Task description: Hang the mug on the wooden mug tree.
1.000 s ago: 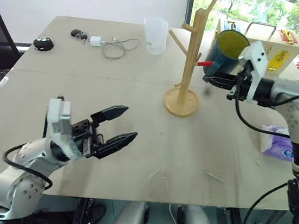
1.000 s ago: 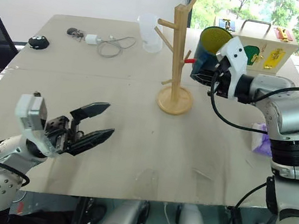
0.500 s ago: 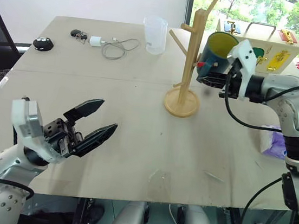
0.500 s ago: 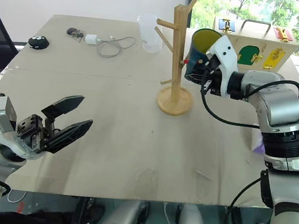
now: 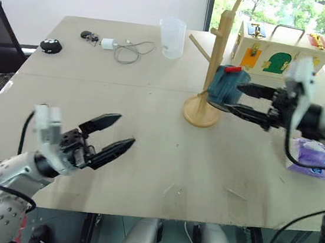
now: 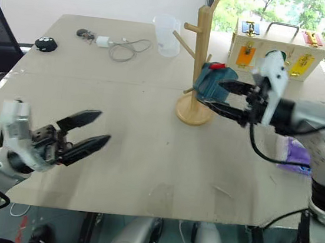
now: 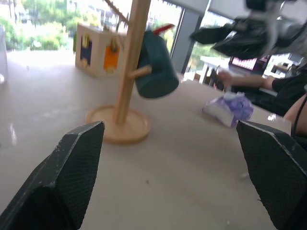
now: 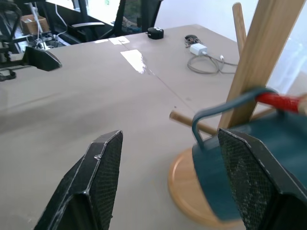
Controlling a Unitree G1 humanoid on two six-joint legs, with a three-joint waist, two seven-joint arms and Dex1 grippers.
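The mug [image 5: 225, 88] hangs by its handle on the red-tipped peg [image 5: 233, 69] of the wooden mug tree [image 5: 211, 74], right beside the pole. It tips sideways, its bottom toward our right gripper [image 5: 249, 101]. We cannot see its mouth. Our right gripper is open, a finger above and a finger below the mug's end, holding nothing. Our left gripper [image 5: 116, 134] is open and empty too, well apart over the table [image 5: 146, 155]. If our right fingers bump the mug as we pull away, it could swing or slide off the peg. The tall tree could also wobble.
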